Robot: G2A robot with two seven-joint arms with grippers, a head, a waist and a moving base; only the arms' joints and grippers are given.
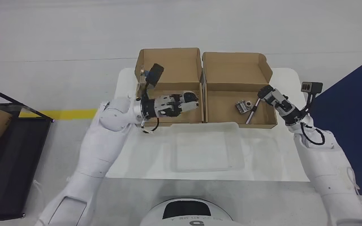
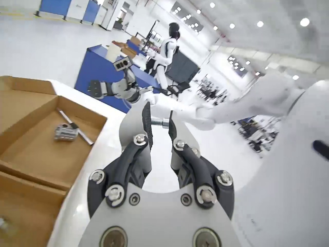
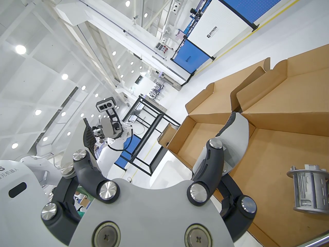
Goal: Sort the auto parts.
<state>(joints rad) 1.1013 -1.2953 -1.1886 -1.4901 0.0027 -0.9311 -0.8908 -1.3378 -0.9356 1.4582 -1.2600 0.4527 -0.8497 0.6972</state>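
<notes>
While the left gripper (image 1: 191, 101) hangs above the near right corner of the left brown cardboard box (image 1: 169, 53) at the white tabletop's (image 1: 266, 152) far edge, top view, the right gripper (image 1: 263, 92) hangs above the right brown cardboard box (image 1: 235, 57). Two boxes; the right holds one silver ribbed metal housing (image 1: 244, 105) and one metal rod (image 1: 253, 112). Left wrist view: fingers (image 2: 147, 122) clamped on one threaded silver bolt (image 2: 158, 122); best lowered inside the walls before release. Right wrist view: fingers apart, near the housing.

Matt cardboard box (image 1: 223, 107), shiny metal housing (image 1: 244, 105).
</notes>
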